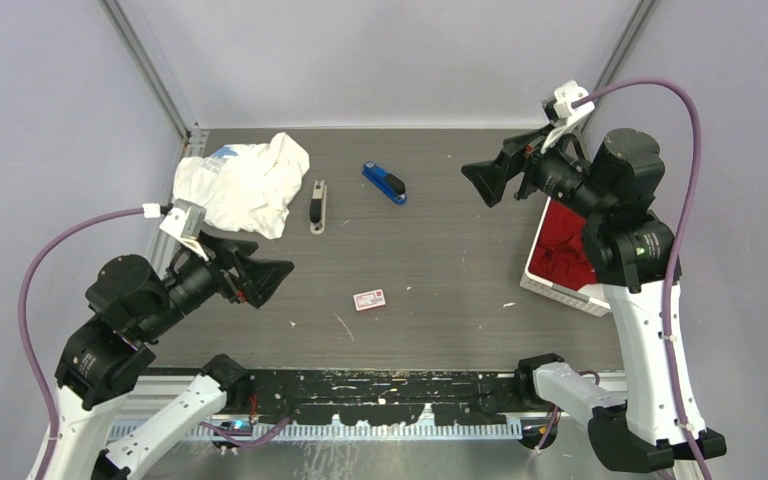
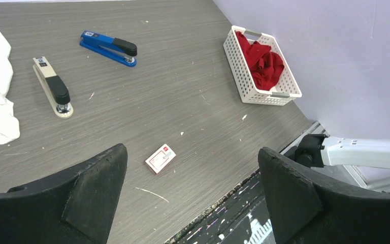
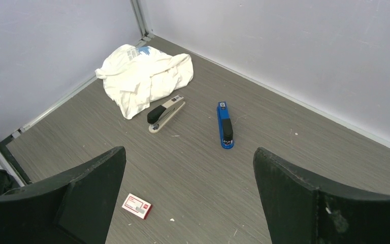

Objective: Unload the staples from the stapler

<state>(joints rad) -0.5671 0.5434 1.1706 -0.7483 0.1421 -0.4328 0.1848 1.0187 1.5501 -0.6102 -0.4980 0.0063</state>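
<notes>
Both arms hover clear of the table. The left gripper [image 1: 272, 280] is spread wide, fingers released and empty, and so is the right gripper [image 1: 480, 186]. Take the small white-and-red box [image 1: 369, 299] as the marker. Beyond it to the left lies the beige-and-black stapler [image 1: 317, 206], closed. Beyond it, slightly right, lies the blue stapler [image 1: 384, 183], also closed. With both magazines hidden, the staples can't be made out. Right of the box, the white basket [image 1: 558, 287] is half-covered by the right arm.
</notes>
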